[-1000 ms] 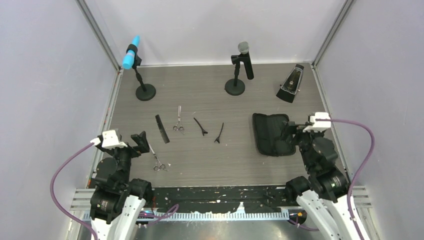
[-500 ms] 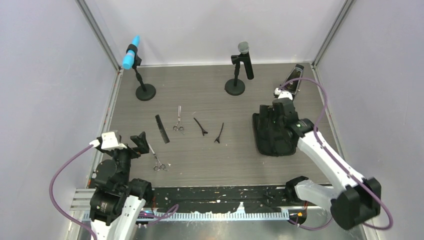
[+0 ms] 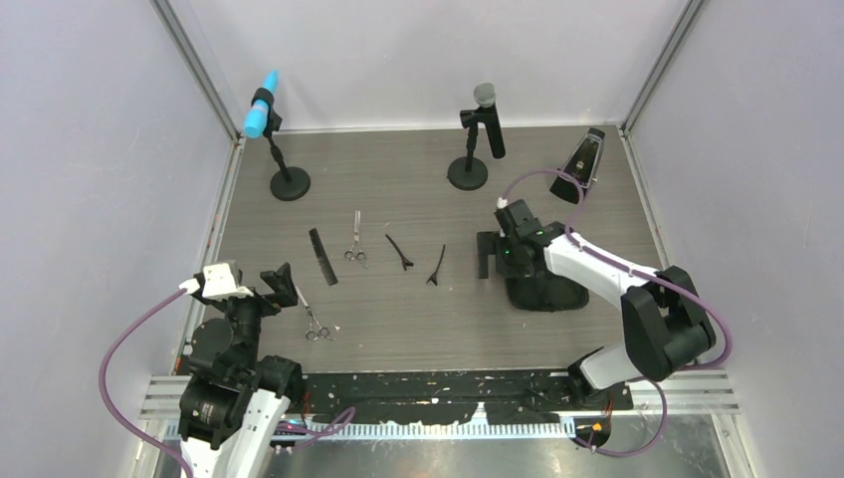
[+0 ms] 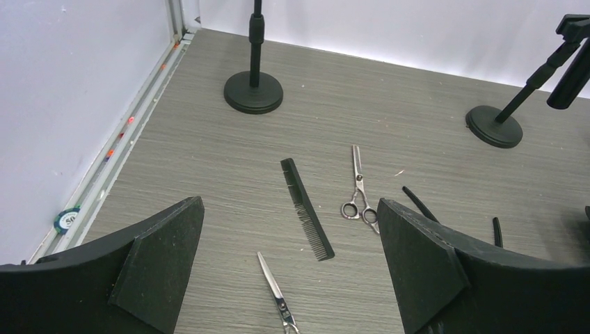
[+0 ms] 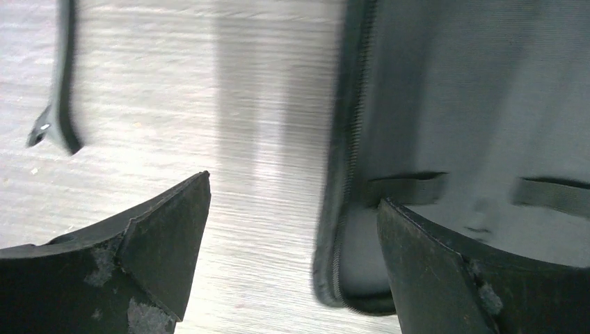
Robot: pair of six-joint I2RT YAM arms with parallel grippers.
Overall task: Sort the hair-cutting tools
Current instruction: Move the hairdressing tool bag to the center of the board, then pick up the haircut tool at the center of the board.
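Grey wood-grain counter (image 3: 398, 199): right hand (image 3: 486, 255) gapes empty over black zip case (image 3: 547, 294) edge, probably to grip the case.

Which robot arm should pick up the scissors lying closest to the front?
Left. The near scissors lie just ahead of the left gripper, which is open and pointing their way. The right gripper, also open, is far off at the edge of the zip case.
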